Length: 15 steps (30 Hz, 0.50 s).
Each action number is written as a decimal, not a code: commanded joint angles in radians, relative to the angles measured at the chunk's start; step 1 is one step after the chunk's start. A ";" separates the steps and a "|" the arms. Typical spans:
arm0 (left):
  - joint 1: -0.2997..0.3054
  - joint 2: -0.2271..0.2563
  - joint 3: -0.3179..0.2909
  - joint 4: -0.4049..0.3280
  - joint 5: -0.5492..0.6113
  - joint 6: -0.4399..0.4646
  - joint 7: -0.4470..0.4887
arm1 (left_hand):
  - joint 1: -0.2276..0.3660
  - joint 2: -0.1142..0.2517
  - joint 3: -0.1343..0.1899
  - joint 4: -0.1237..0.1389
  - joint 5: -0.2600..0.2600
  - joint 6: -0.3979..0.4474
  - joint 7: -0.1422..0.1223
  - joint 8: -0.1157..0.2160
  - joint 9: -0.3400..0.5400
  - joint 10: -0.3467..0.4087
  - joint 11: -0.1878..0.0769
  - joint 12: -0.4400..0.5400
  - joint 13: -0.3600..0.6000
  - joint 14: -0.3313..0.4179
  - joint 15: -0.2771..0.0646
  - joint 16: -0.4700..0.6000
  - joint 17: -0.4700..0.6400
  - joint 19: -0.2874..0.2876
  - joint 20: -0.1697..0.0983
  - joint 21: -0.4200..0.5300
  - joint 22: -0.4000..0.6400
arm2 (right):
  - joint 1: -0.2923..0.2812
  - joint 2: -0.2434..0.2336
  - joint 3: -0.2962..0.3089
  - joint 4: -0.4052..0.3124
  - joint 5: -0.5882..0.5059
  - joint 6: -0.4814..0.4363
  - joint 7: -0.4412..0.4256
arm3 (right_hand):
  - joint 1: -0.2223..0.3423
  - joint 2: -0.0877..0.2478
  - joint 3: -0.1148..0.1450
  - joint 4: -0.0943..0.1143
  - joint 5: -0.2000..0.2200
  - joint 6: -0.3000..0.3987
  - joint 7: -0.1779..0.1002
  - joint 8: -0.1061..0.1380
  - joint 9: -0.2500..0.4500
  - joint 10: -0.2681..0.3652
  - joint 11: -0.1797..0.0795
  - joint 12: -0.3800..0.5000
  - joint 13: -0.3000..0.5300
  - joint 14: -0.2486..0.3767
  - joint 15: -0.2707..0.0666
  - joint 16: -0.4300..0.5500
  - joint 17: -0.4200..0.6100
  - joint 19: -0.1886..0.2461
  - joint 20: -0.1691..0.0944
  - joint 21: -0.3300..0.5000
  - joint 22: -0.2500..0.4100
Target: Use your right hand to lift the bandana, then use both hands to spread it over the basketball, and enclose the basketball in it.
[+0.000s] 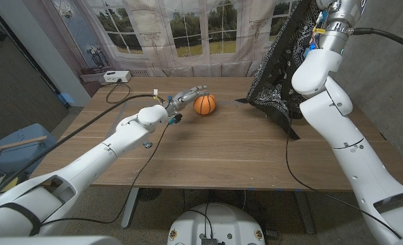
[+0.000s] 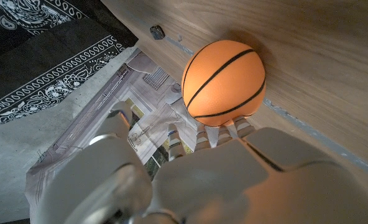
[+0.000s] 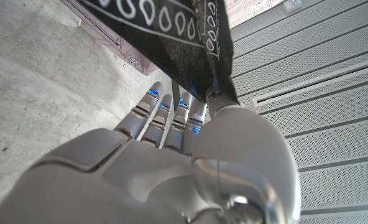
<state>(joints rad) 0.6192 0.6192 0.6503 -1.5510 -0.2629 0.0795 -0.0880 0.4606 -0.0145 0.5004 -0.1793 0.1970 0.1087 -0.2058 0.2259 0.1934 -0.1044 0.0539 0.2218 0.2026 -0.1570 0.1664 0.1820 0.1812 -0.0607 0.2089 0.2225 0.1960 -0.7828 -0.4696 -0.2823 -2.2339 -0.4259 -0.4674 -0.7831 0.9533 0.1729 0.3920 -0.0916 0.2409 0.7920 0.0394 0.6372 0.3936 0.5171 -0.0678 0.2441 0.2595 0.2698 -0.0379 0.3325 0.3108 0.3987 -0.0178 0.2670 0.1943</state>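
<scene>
Black cloth: the bandana (image 1: 278, 68) hangs from the right hand (image 3: 190, 134), raised high over the far right of the table (image 1: 229, 153); its lowest corner looks to reach the tabletop, though contact is hard to confirm.
Orange ball: the basketball (image 1: 204, 104) sits on the wood near the far middle, well apart from the cloth.
Right hand: it pinches the bandana's upper edge between thumb and fingers, as the right wrist view shows.
Left hand: the left hand (image 1: 186, 96) reaches above the table just beside the ball; the left wrist view shows its fingertips (image 2: 226, 129) near the ball's upper side. It holds nothing, fingers apart.
Step in hand: carrying the cloth across to the ball, by my reading.
Doing it well: keep the pinch firm and the cloth high enough to pass over the ball. The left hand should then take a free corner, so the cloth opens flat before it is lowered.
Hard to make out: the cloth's top is cut off in the head view. Whether the fingertips truly touch the ball is unclear.
</scene>
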 commanded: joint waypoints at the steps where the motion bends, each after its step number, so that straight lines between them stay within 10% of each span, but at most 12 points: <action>1: -0.071 -0.041 0.060 0.031 0.094 -0.035 -0.037 | 0.058 -0.017 -0.002 -0.003 0.018 0.026 -0.012 0.014 0.004 0.003 -0.015 0.005 0.002 0.010 0.013 0.012 0.001 0.020 0.001 0.008 0.002 | 0.053 0.047 -0.046 -0.026 -0.071 -0.101 -0.009 | 0.009 0.002 0.008 0.002 0.006 0.062 -0.050 0.029 0.002 0.009 -0.001 0.006 0.005 0.012 -0.102 -0.002 0.000 0.000 0.005 0.006 0.000; 15: -0.107 -0.018 0.107 -0.031 0.189 0.006 -0.104 | 0.291 -0.046 -0.001 0.003 0.046 -0.045 -0.016 -0.017 0.010 -0.037 -0.038 -0.006 0.002 0.017 -0.012 0.004 -0.001 0.113 -0.004 0.022 -0.006 | 0.091 0.101 -0.061 0.005 -0.057 -0.126 -0.020 | 0.010 0.002 0.008 0.002 0.011 0.064 -0.049 0.032 -0.003 0.014 -0.001 0.007 0.009 0.018 -0.098 -0.004 0.001 -0.001 0.009 0.006 0.000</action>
<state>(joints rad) 0.5409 0.5937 0.7226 -1.5459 -0.1452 0.0618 -0.1557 0.7185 -0.0672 0.4973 -0.1822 0.2385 0.0761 -0.2197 0.2140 0.1982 -0.1334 0.0251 0.2181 0.2025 -0.1394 0.1621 0.1889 0.1809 -0.0104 0.1587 0.2354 0.1897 -0.7208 -0.4067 -0.3298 -2.2477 -0.4903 -0.5743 -0.7945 0.9533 0.1729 0.3918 -0.0917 0.2441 0.7936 0.0409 0.6372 0.3883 0.5222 -0.0662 0.2441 0.2657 0.2791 -0.0391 0.3288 0.3109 0.3943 -0.0135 0.2669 0.1901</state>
